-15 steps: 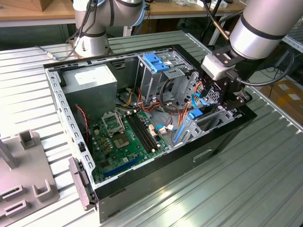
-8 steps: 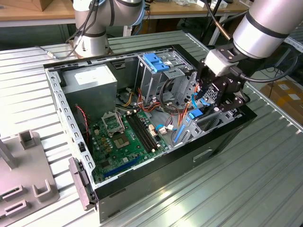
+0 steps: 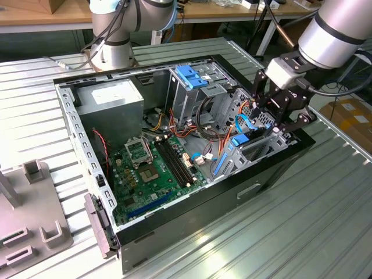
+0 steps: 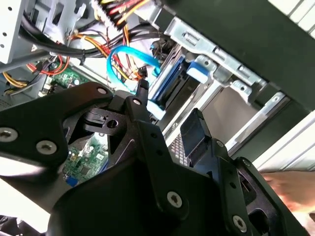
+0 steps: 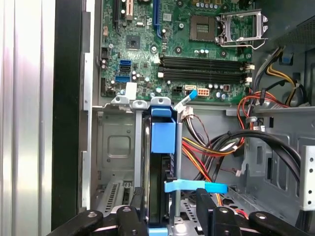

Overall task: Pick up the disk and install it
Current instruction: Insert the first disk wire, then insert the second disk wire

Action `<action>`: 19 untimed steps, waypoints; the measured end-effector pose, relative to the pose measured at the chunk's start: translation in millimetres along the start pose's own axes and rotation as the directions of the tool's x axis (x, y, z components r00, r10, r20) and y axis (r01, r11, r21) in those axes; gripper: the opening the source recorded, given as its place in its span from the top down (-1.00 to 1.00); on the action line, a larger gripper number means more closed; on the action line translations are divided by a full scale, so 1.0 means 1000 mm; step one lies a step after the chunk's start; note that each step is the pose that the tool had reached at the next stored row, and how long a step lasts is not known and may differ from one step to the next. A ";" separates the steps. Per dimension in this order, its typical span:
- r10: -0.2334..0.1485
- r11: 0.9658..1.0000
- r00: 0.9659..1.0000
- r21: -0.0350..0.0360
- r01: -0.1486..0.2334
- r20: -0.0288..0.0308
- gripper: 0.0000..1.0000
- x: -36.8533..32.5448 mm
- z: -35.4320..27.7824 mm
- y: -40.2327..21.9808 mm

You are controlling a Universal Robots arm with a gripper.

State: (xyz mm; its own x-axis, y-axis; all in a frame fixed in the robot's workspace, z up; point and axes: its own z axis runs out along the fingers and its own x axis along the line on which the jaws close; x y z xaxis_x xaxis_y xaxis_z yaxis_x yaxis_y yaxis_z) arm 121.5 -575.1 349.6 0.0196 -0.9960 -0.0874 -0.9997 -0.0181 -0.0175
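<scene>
Table (image 3: 35,87): ribbed metal; it carries your open computer case (image 3: 192,212).
Fixture (image 3: 40,232): grey, on the table at the exterior view's left, just beside the case.
Power-supply box (image 3: 110,99): grey with a white label, in the case corner toward the exterior view's left.
Motherboard (image 3: 151,168): green, flat on the case floor, mid-case.
Drive cage (image 3: 200,96): bare metal with a blue handle (image 3: 189,75) on top, to the right of the power-supply box.
Disk (image 5: 157,191): on edge in the bay at the case's right end, blue bracket uppermost.
Gripper (image 5: 170,199): directly over the disk. Your jaws are spread astride it, released, and one finger (image 5: 204,201) stands apart from it, near a light-blue cable (image 5: 197,187).
</scene>
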 end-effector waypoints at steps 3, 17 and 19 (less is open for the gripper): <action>0.000 1.000 1.000 0.000 0.000 0.000 -0.07 0.0000 0.0001 -0.0028; 0.000 1.000 1.000 0.000 0.000 0.000 -0.07 -0.0008 -0.0068 -0.0030; 0.000 1.000 1.000 0.000 0.000 0.000 -0.07 -0.0008 -0.0068 -0.0030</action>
State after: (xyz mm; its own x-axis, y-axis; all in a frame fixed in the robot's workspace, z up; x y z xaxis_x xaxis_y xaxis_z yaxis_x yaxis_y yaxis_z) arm 124.4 -574.9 356.4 0.0195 -0.9960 -0.0873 -0.9997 -0.0181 -0.0175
